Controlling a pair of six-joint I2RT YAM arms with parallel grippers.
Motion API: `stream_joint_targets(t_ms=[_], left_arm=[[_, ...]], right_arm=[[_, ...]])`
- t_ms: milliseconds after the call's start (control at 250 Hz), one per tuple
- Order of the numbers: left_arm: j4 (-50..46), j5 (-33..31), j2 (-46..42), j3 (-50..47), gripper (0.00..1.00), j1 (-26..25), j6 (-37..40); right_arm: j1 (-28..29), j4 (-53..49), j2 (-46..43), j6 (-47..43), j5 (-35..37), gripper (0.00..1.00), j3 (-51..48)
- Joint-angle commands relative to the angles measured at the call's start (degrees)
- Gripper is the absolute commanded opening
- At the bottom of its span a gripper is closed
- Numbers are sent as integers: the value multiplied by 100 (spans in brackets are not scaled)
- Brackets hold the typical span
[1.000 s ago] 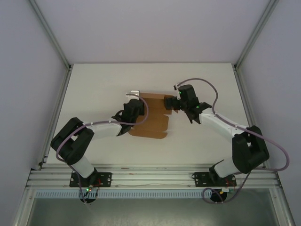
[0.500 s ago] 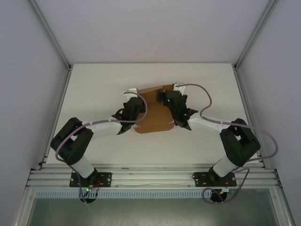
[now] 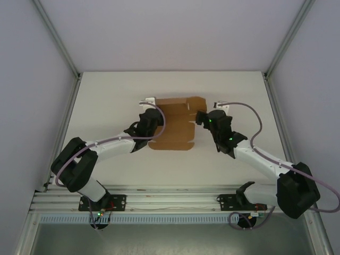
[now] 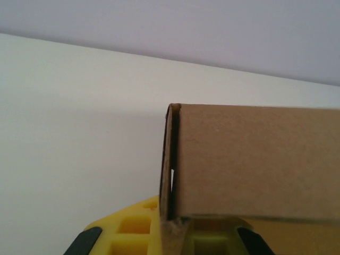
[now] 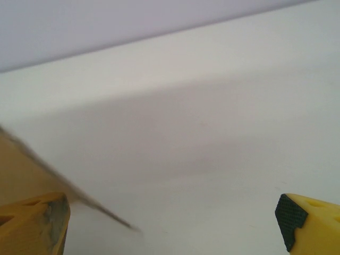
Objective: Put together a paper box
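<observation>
Over the middle of the white table (image 3: 106, 95), from the top camera, the paper box (image 3: 172, 127) lies partly folded, its back wall standing up. The left gripper (image 3: 153, 110) is at its left edge and the right gripper (image 3: 198, 118) at its right.

Left wrist camera now: yellow fingers (image 4: 133, 231) are pressed together, pinching a doubled, upright wall of the paper box (image 4: 255, 159).

Right wrist camera: yellow fingers (image 5: 32, 223) are spread wide over bare table, with a blurred cardboard edge (image 5: 16, 170) beside one of them.
</observation>
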Motion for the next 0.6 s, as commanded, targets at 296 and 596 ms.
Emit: stream_joint_targets(t_ms=[296, 596], left_arm=[[-304, -202, -225, 58, 0, 33, -46], [-515, 45, -317, 136, 0, 32, -253]], right_arm=[[-141, -246, -16, -279, -465, 100, -90], [-135, 885, 288, -849, -643, 100, -256]])
